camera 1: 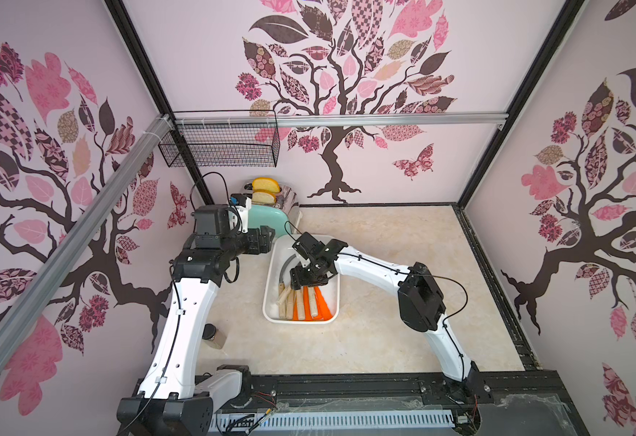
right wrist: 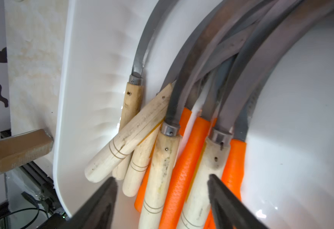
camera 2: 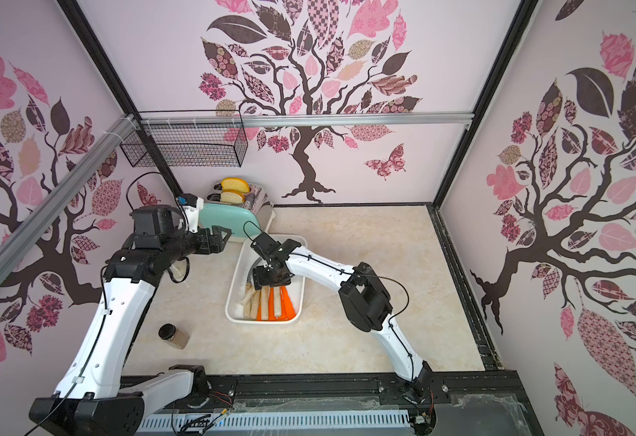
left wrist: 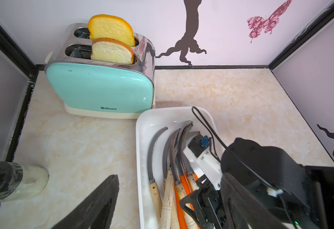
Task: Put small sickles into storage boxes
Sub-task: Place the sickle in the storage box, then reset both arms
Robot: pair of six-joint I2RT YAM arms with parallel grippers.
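Packed lengthwise in the white tray (camera 1: 275,260): the small sickles (camera 1: 301,302), 5 wooden handles among orange ones, handles toward the robot's base, blades curving away. Directly above those handles, straddling them crosswise, spread wide and gripping nothing: the right gripper (right wrist: 161,177), the nearer one. Hovering just beside the tray's far corner, likewise wide and empty: the left gripper (camera 1: 268,238).

Mint toaster (left wrist: 100,89) stands just beyond left hand (camera 1: 267,237), two bread slices (left wrist: 112,51) upright in slots. Black wire basket (camera 1: 225,143) hangs on wall above. Brown-filled jar (camera 1: 214,336) stands on desk (camera 1: 384,264), well behind hand.
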